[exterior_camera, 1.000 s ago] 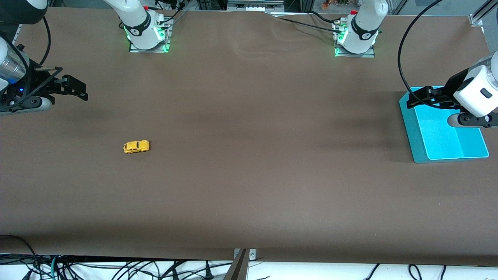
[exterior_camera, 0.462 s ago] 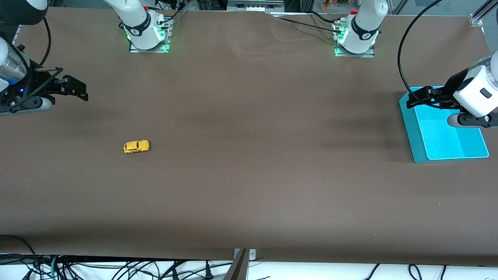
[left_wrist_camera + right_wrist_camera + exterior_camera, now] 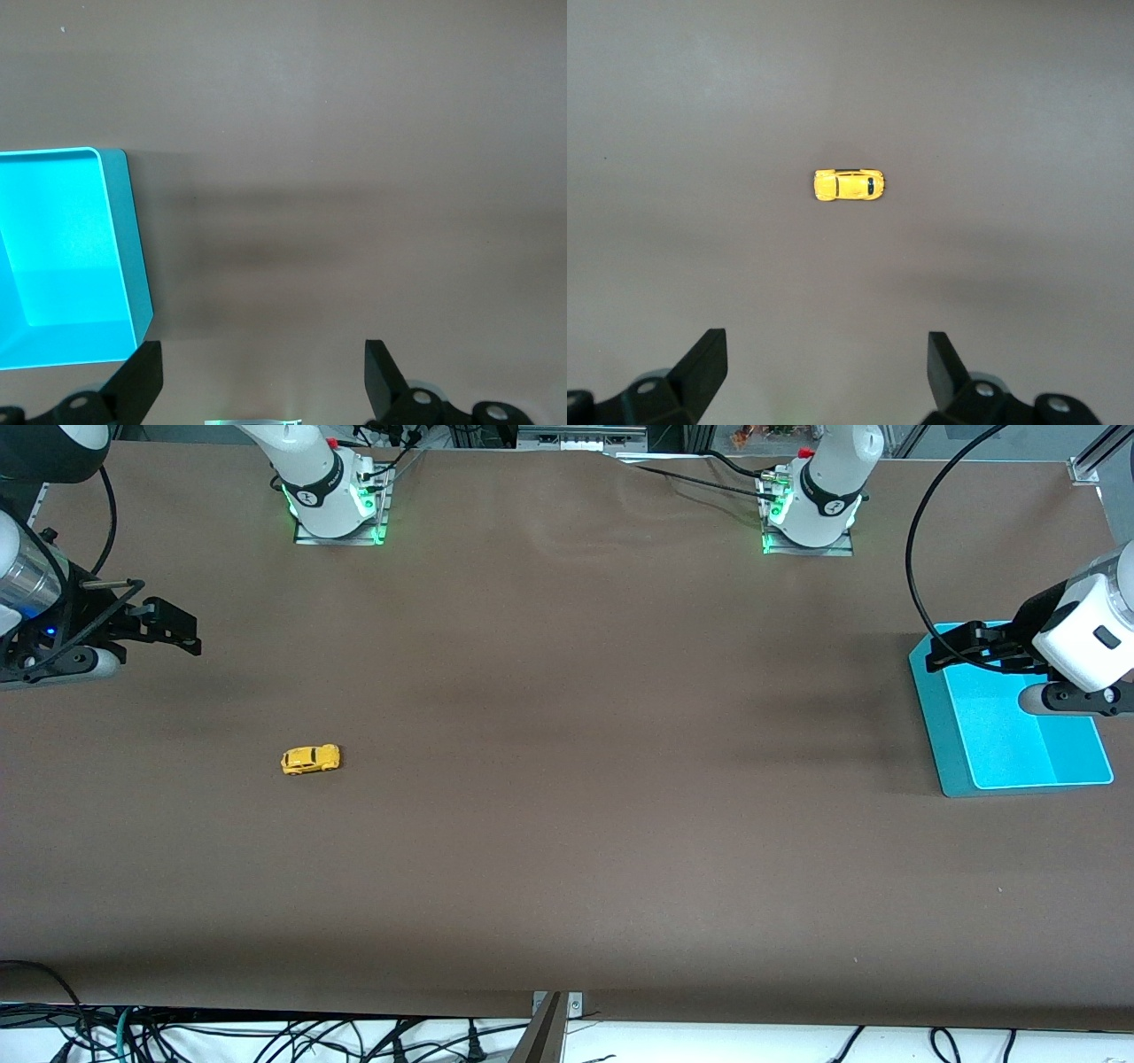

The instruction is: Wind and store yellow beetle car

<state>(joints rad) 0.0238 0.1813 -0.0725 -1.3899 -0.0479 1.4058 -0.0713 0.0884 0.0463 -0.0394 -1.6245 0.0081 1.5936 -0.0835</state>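
The yellow beetle car stands on its wheels on the brown table, toward the right arm's end. It also shows in the right wrist view, well ahead of the fingers. My right gripper is open and empty, up in the air over the table's edge at the right arm's end, apart from the car. My left gripper is open and empty, over the rim of the cyan tray. The tray also shows in the left wrist view.
The cyan tray holds nothing that shows. The two arm bases stand at the table's back edge. Cables hang below the front edge.
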